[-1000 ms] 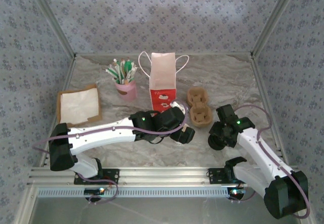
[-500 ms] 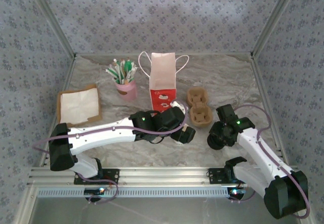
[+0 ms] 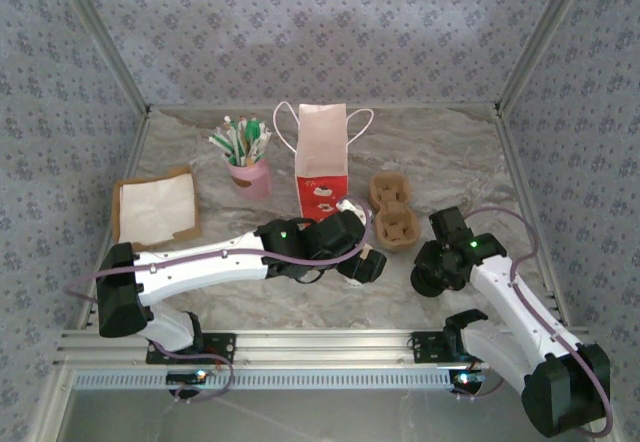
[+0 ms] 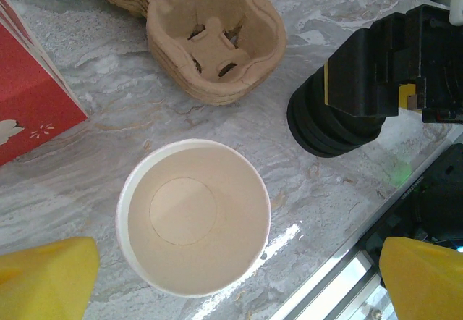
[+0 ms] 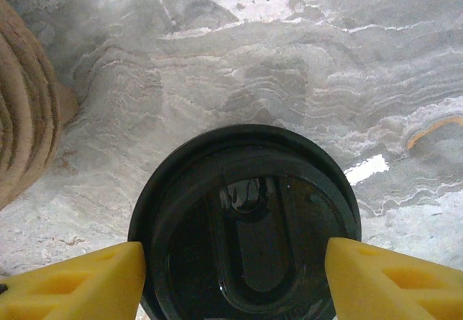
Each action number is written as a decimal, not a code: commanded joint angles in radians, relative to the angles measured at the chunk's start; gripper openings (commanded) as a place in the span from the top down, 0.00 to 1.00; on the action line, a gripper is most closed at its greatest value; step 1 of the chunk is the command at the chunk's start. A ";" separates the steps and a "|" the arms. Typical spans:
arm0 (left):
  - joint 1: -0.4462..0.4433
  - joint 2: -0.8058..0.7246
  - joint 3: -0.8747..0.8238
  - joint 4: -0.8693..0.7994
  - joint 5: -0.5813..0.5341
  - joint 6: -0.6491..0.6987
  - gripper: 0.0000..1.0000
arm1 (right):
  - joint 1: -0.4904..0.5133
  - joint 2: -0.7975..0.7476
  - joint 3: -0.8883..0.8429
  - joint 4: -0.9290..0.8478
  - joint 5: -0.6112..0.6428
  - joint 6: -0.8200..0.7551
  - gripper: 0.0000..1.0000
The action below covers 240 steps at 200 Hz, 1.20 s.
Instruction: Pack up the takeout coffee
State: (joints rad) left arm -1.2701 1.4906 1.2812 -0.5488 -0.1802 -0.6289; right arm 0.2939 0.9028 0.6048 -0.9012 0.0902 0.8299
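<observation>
Looks like a robot test cell, not a real café: patterned walls [image 3: 320, 32] hung on aluminium posts [image 3: 100, 42], marble-look table [image 3: 450, 147], slotted mounting rail [image 3: 320, 347] up front, paper bag [image 3: 322, 162] and cup carriers [image 3: 392, 207] laid out

Top view, against one second ago:
- right arm [image 3: 510, 307]: forearm and wrist displaced slightly right and toward near table edge; shoulder link at bottom right sits lower in frame.
- right gripper [image 3: 432, 274], over black lid stack [image 3: 428, 284]: drifted slightly toward left arm at half-second mark, then back right.
- left gripper [image 3: 364, 264]: not moved.
- All displacements small.
</observation>
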 commanded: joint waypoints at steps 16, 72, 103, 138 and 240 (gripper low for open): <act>-0.005 -0.012 0.005 0.015 -0.018 0.002 0.01 | -0.012 -0.012 0.003 -0.044 0.013 -0.014 0.12; -0.003 -0.013 -0.006 0.029 -0.015 0.006 0.00 | -0.048 -0.019 -0.052 0.022 -0.037 -0.020 0.15; 0.003 -0.019 -0.011 0.030 -0.012 0.009 0.01 | -0.074 -0.027 -0.076 0.065 -0.076 -0.032 0.18; 0.010 -0.022 -0.015 0.032 -0.007 0.008 0.01 | -0.100 -0.057 -0.088 0.084 -0.101 -0.050 0.22; 0.014 -0.011 -0.013 0.038 0.002 0.005 0.00 | -0.130 -0.085 -0.061 0.047 -0.125 -0.090 0.29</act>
State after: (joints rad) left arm -1.2621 1.4906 1.2667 -0.5220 -0.1795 -0.6285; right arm 0.1696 0.8288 0.5243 -0.8215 -0.0238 0.7609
